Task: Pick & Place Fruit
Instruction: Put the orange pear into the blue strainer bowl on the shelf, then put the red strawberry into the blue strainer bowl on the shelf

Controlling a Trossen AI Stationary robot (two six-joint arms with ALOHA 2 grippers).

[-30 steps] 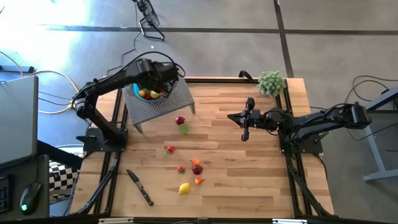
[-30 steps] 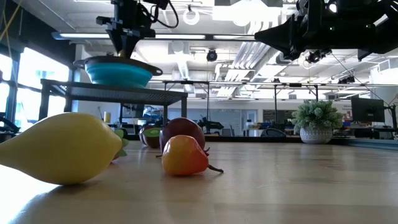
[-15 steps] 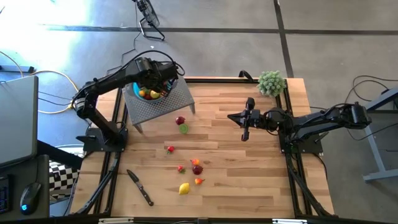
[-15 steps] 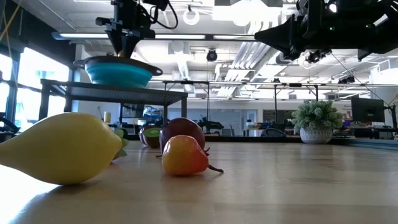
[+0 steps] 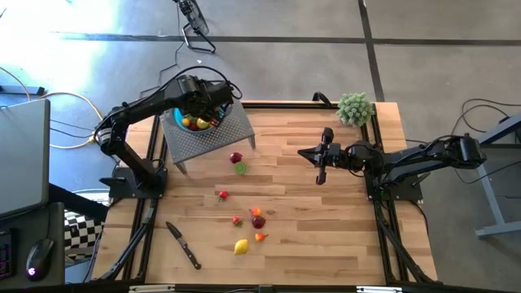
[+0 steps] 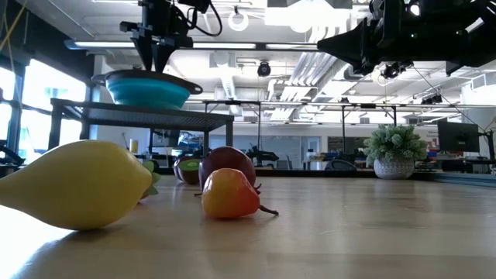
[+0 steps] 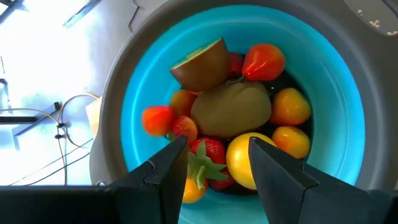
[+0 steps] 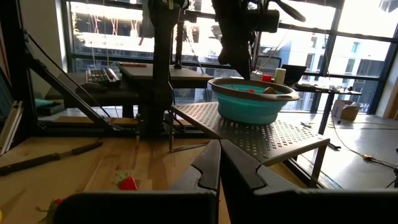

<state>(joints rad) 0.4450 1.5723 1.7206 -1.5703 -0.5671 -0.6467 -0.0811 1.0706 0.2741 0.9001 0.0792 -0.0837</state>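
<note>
The teal bowl [image 5: 195, 122] sits on a perforated metal rack [image 5: 213, 134] at the bench's [image 5: 326, 236] far left corner, and it is well filled. The left wrist view counts about ten fruits in it: a halved kiwi [image 7: 199, 62] and a whole brown one [image 7: 231, 111] on top, a red strawberry [image 7: 264, 60] at the rim, two orange pieces [image 7: 290, 106] together, a yellow one [image 7: 245, 158], and several small red and orange ones crowded under them (the lowest layer is too packed to count surely). The left gripper [image 7: 214, 165] hangs straight over the bowl, its fingers [image 7: 166, 168] spread apart with nothing between them, a strawberry [image 7: 208, 158] lying in the bowl below the gap.

Loose fruit lies on the bare bench, eight pieces in the high view. A dark red one [image 5: 235, 158] and a lime green one [image 5: 240, 168] lie just in front of the rack. A small red one [image 5: 223, 194] lies alone nearer the middle. Toward the near edge lies a cluster: a maroon one [image 5: 258, 220], small red and orange ones touching or just beside it, and a lemon [image 5: 241, 246] nearest the edge.

One knife [image 5: 184, 245] lies at the near left corner. One fuzzy plant [image 5: 355, 107] stands at the far right corner.

The right gripper [image 5: 321, 155] waits above the bench's right half, fingers pressed together, holding nothing.
</note>
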